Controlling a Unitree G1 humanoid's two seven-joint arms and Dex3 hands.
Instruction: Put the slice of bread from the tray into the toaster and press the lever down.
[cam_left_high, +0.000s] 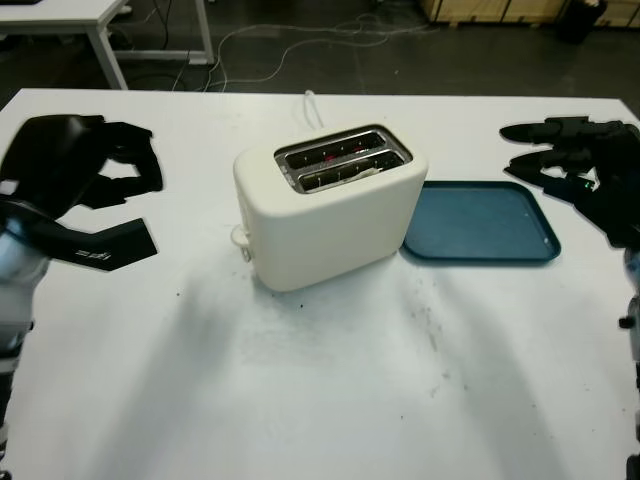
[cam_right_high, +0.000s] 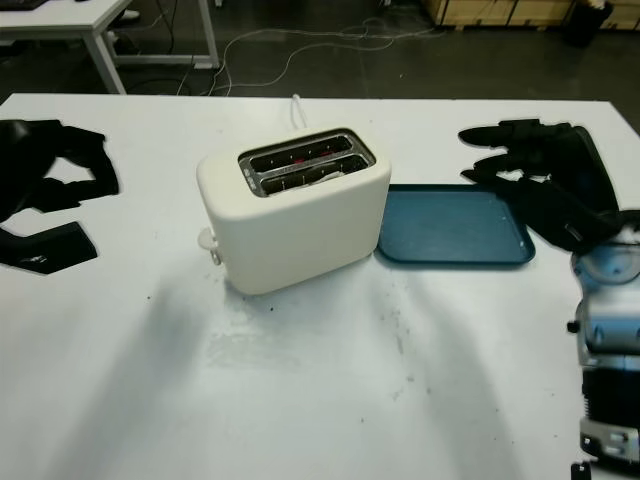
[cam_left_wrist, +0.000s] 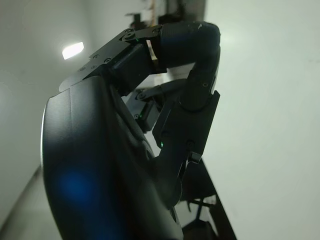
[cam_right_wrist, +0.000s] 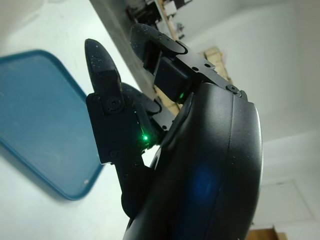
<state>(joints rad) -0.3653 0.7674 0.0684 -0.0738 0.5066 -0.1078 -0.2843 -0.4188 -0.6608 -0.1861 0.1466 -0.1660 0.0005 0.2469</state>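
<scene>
The white surface (cam_left_high: 330, 400) carries a cream toaster (cam_left_high: 330, 205) at centre and a bare blue tray (cam_left_high: 480, 222) at its 3 o'clock. The bread looks already seated in a slot: light, soft, crumbly. Its lever (cam_left_high: 240, 238), probably stiff, faces 8 o'clock. The left hand (cam_left_high: 80, 165) at 9 o'clock is curled, holding nothing; the right hand (cam_right_high: 535, 160) at 3 o'clock holds nothing, open.

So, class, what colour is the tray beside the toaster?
The tray is dark teal blue, clearest in the left eye view, beside the cream toaster.
</scene>
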